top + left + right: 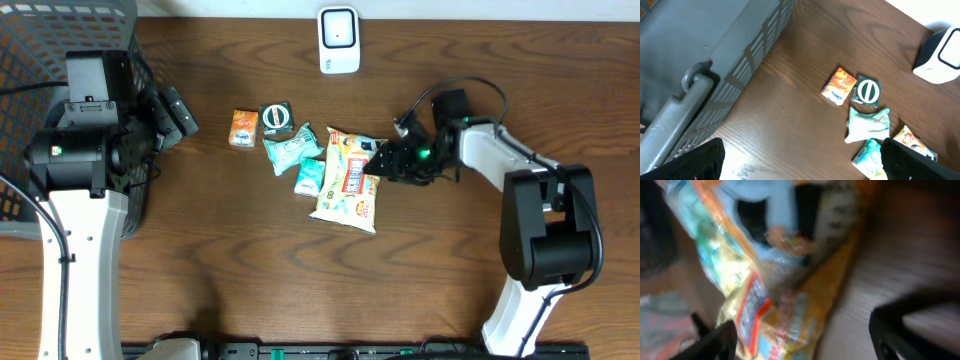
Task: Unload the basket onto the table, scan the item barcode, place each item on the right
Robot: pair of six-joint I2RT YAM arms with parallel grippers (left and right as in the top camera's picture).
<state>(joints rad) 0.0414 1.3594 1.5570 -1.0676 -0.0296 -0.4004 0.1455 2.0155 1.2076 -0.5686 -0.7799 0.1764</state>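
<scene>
Several items lie in a cluster mid-table: a yellow snack bag (350,180), two pale teal packets (290,150), an orange packet (243,128) and a square green-and-black pack (277,119). The white barcode scanner (339,40) stands at the far edge. My right gripper (385,160) is at the bag's right edge. In the blurred right wrist view it (805,340) is open, with the yellow bag (790,295) lying between and beneath its fingers. My left gripper (180,115) hangs open left of the cluster, nothing between its fingers (700,160). No barcode is legible.
A grey slatted basket (60,30) fills the far left corner, seen close in the left wrist view (715,50). The scanner (940,55) shows at that view's right edge. Bare wood lies toward the front of the table.
</scene>
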